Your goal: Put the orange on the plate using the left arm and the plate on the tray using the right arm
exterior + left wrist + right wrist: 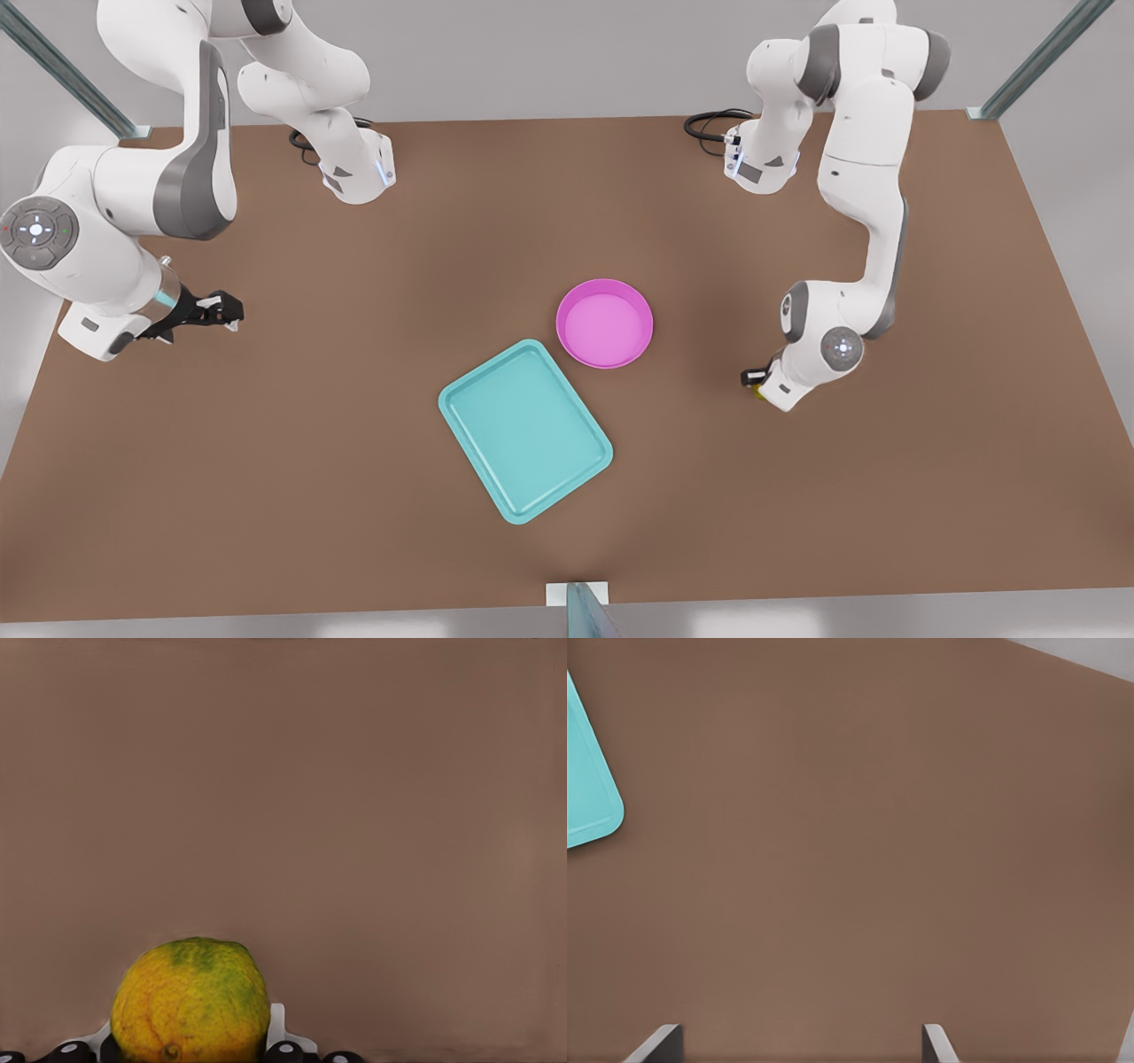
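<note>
Though unable to tell if pinching yet, see the left gripper (pixel 751 381) low around the orange (pixel 190 1010) on the tabletop (pixel 354 461), toward the front view's right of the plate (pixel 605 360), for lifting; see the right gripper (pixel 226 310) spread, waiting far from the tray (pixel 448 404).

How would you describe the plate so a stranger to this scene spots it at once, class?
On the brown table, find the teal tray near the middle; the plate sits just beyond its far corner. It is the one round, bright pink dish, empty, unlike the small orange in the left gripper; the open right gripper waits at the front view's left.
</note>
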Robot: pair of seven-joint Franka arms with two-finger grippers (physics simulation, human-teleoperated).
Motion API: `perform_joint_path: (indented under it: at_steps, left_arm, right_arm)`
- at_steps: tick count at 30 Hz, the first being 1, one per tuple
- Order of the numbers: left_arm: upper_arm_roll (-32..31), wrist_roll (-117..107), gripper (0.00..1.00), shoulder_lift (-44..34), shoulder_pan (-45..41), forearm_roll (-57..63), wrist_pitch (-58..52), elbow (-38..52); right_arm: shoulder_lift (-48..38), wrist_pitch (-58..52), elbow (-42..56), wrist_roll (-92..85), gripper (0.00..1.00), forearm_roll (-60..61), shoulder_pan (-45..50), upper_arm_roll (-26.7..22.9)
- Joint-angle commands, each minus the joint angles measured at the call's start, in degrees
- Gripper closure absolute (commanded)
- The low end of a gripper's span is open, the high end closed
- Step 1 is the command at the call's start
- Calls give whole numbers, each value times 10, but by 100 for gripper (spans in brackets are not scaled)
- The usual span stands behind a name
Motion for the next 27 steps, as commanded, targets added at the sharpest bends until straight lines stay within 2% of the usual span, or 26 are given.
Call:
perform_joint_path:
  at_steps: [1, 3, 5, 7, 9, 12, 13, 15, 17, 19, 20, 21, 22, 23, 24, 25, 27]
  left_arm:
    - [0, -98, 34, -20, -43, -7, -92, 10]
    - [0, -140, 34, -20, -105, -6, -138, 38]
    - [0, -199, 34, -19, -203, -6, -195, 54]
    - [-1, -275, 34, 12, -272, -6, -246, 122]
    - [-1, -326, 34, 46, -318, -4, -256, 158]
    - [1, -324, 33, 71, -327, -1, -245, 186]
    - [5, -329, 0, 82, -326, -1, -249, 200]
    - [19, -319, 0, 76, -321, 0, -259, 201]
    - [78, -276, 0, 46, -319, -4, -346, 213]
    - [225, -155, 0, -89, -320, -4, -488, 214]
    - [285, -74, 0, -125, -319, 2, -556, 259]
    - [336, 25, 0, -115, -318, 1, -658, 337]
    - [374, 68, 0, -113, -318, 0, -700, 384]
    - [293, 63, 0, -149, -233, -1, -690, 385]
    - [14, 37, 0, -179, -3, 53, -645, 383]
    - [-58, 10, 0, -191, 48, 111, -604, 372]
    - [-52, 15, 0, -214, 49, 102, -606, 372]
  right_arm:
    - [0, 1, 0, -1, 0, 1, 0, 0]
    - [0, 0, 0, -1, 0, 1, 0, 0]
    - [1, 1, 0, -1, 0, 1, 0, 0]
    - [3, 3, 1, -1, 0, 2, 0, 0]
    - [5, 5, 1, -1, 0, 2, 0, 0]
    - [16, 7, 0, -1, 0, 4, 1, 0]
    - [23, 7, 0, -1, 0, 7, 3, 0]
    - [36, 5, -1, -1, 0, 29, 19, 0]
    - [67, 17, -1, -1, 0, 87, 49, 0]
    - [72, 63, -54, 20, 0, 159, 94, 0]
    - [68, 100, -72, 99, 0, 182, 141, 1]
    - [68, 119, -74, 154, 0, 186, 177, 1]
    - [69, 133, -78, 201, 0, 189, 225, 1]
    - [69, 164, -94, 257, 0, 191, 265, 1]
    - [72, 201, -110, 295, 0, 201, 297, 1]
    - [76, 247, -132, 349, 0, 204, 326, 1]
    - [97, 317, -159, 419, 0, 236, 359, 1]
